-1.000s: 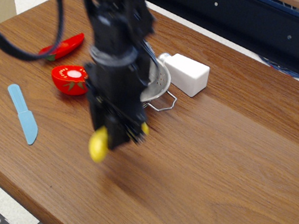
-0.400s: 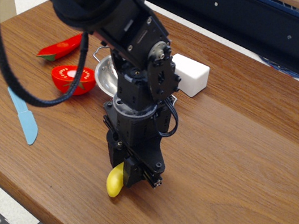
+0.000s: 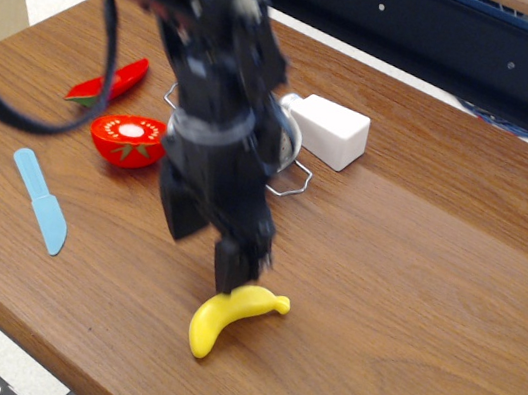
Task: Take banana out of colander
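The yellow banana (image 3: 232,315) lies flat on the wooden table (image 3: 412,283) near the front edge, outside the colander. My gripper (image 3: 224,264) hangs just above the banana's upper end, blurred by motion; its jaws look parted and hold nothing. The steel colander (image 3: 289,148) stands behind my arm, mostly hidden, with one wire handle (image 3: 292,184) showing on the right and one at its left.
A white rectangular shaker (image 3: 331,131) lies on its side to the right of the colander. A red chili pepper (image 3: 111,81), a halved tomato (image 3: 129,139) and a light blue toy knife (image 3: 40,201) lie at the left. The table's front edge runs to the lower left of the banana.
The gripper carried the banana down to the table near the front edge, let it go and has risen a little. The banana now lies flat on the wood.
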Robot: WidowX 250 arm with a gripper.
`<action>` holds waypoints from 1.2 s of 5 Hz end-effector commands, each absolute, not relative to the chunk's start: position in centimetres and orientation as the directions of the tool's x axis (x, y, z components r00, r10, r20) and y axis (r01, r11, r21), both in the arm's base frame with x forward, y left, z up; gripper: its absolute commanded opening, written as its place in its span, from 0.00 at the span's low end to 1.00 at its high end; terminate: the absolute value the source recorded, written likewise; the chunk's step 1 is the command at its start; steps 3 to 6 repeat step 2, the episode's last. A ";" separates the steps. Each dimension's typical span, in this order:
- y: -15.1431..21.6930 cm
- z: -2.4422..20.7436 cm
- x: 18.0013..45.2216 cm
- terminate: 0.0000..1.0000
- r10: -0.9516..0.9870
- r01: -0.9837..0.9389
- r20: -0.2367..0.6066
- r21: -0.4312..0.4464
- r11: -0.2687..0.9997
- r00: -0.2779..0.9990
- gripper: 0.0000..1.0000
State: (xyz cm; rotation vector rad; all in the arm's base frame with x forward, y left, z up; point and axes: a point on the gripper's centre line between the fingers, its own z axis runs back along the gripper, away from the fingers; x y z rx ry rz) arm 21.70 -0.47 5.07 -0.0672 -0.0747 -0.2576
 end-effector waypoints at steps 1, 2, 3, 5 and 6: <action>2.8 9.1 23.0 0.00 -0.181 0.194 0.143 -0.086 0.977 0.973 1.00; 2.8 9.1 23.0 1.00 -0.181 0.194 0.143 -0.086 0.977 0.973 1.00; 2.8 9.1 23.0 1.00 -0.181 0.194 0.143 -0.086 0.977 0.973 1.00; 2.8 9.1 23.0 1.00 -0.181 0.194 0.143 -0.086 0.977 0.973 1.00; 2.8 9.1 23.0 1.00 -0.181 0.194 0.143 -0.086 0.977 0.973 1.00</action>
